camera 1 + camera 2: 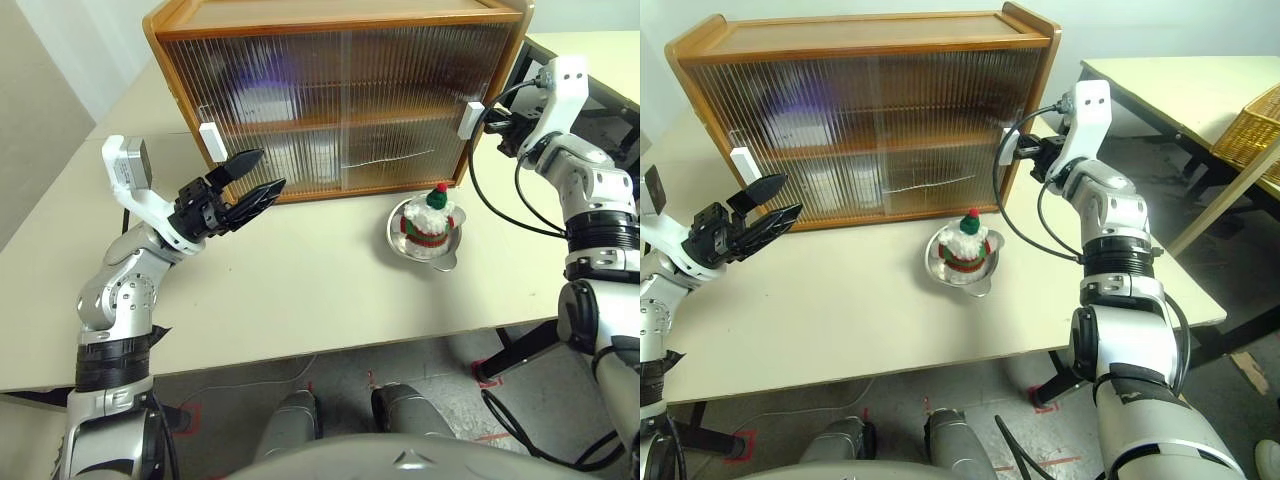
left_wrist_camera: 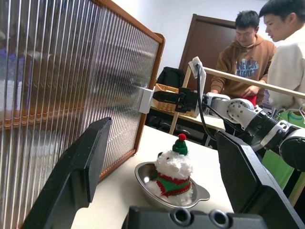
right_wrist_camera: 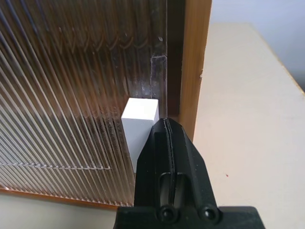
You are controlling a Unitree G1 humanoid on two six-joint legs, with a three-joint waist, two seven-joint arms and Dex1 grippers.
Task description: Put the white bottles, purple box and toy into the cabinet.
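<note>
Handle: small white block handle (image 3: 139, 125) on the ribbed door of the brown wooden cabinet (image 1: 330, 20) sits just beside my right claw (image 3: 166, 125), fingers pressed together, empty.

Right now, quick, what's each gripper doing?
Left gripper: open, holding nothing.
Right gripper: closed, empty, at the cabinet's right door handle.

Looks like a robotics lab/test rm: plain pale surface (image 1: 300, 290), red tape marks on concrete floor (image 1: 740, 440), loose cables, two onlookers (image 2: 248, 52) by a brown door (image 2: 205, 47)
</note>
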